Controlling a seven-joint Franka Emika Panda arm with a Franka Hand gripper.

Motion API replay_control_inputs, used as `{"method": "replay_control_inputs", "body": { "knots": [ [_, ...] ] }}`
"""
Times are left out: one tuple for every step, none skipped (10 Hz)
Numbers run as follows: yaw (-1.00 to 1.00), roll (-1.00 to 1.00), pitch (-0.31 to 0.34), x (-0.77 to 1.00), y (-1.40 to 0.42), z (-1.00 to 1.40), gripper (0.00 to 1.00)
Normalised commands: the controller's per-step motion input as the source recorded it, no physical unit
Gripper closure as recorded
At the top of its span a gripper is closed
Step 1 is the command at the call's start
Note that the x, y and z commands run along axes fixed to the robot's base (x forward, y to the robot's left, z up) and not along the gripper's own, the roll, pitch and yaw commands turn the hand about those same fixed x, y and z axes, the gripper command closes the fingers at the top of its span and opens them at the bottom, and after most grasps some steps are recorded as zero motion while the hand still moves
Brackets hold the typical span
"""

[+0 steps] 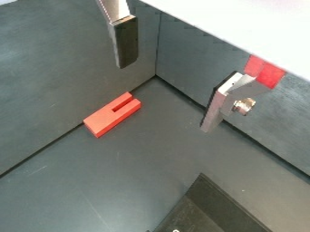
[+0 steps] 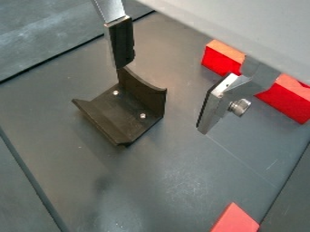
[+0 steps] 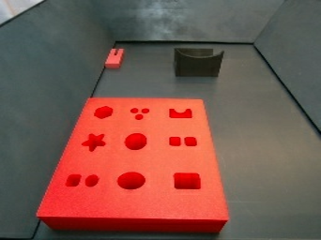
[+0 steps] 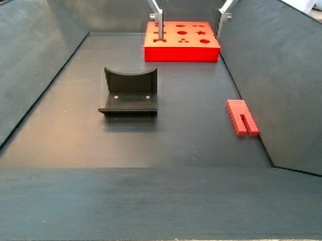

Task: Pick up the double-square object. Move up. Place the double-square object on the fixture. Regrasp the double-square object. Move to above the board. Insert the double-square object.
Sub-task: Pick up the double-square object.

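No brand, label or writing could be read on anything in the four views. With the fixture as the landmark, a side view set it nearer the camera point(image 4: 127, 91) than the board, a dark block with a U-shaped notch, standing on the dark floor point(image 4: 151, 141); the double-square object point(image 4: 242, 117) lay flat on the floor off to one side of the fixture, close to a side wall and well apart from it, and the board point(image 4: 182, 42) sat beyond the fixture at the far end. Of the two side views, only that one showed the robot at all: two thin silver fingers point(image 4: 157, 14) hung high over the floor, in front of the board as seen, the gripper point(image 4: 190, 11) being mostly cut off by the top of the picture. A side view from the opposite end placed the board point(image 3: 75, 202) nearest, its grid of shaped cutouts plain to see, with the fixture point(image 3: 197, 62) and the double-square object point(image 3: 115, 59) far behind it and no gripper in sight. A wrist view showed the gripper point(image 1: 173, 80) high above the floor with the double-square object point(image 1: 112, 114) lying untouched below, on the left finger's side as seen; a wrist view also showed the gripper point(image 2: 169, 86) over the fixture point(image 2: 123, 112). In both wrist views the jaws stood wide apart, holding nothing.
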Motion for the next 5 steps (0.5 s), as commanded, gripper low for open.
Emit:
{"method": "replay_control_inputs", "body": {
  "knots": [
    [-0.01, 0.0, 0.0, -0.17, 0.0, 0.0, 0.0],
    [0.0, 0.0, -0.066, -0.47, 0.15, -0.4, 0.0],
    [0.07, 0.0, -0.071, -0.61, 0.07, -0.81, 0.0],
    [0.07, 0.0, -0.087, -0.6, 0.03, -1.0, 0.0],
    [0.05, 0.0, -0.12, -0.55, 0.0, -0.96, 0.0]
  ]
}}
